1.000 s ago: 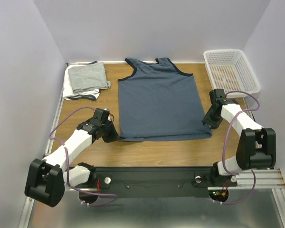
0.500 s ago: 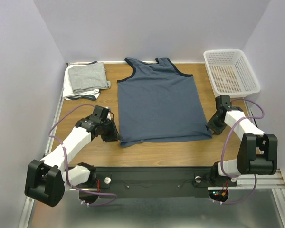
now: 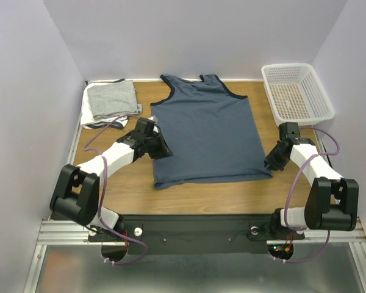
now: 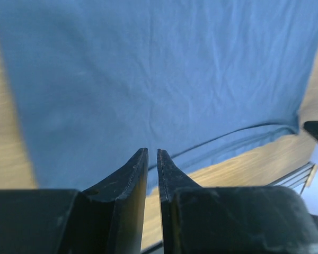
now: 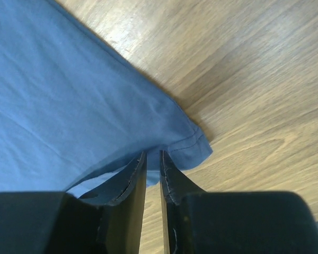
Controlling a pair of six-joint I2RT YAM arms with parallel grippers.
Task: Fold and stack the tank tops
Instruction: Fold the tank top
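The slate-blue tank top (image 3: 207, 134) lies flat on the wooden table, neck toward the back. My left gripper (image 3: 165, 149) sits at its left edge, about halfway down. In the left wrist view the left gripper (image 4: 152, 152) has only a thin slit between its fingers, and I see nothing in it; blue cloth (image 4: 148, 79) spreads beyond. My right gripper (image 3: 269, 163) is at the shirt's lower right corner. In the right wrist view the right gripper (image 5: 152, 153) has closed to a narrow gap on the hem corner of the tank top (image 5: 53, 95), with cloth bunched round its tips.
A folded light grey tank top (image 3: 113, 101) lies on a white one (image 3: 91, 120) at the back left. A white perforated basket (image 3: 297, 66) stands at the back right. Walls close in the back and both sides.
My left arm swung from the shirt's lower left corner up to the middle of its left edge. The right gripper stayed at the lower right corner and its jaws narrowed.
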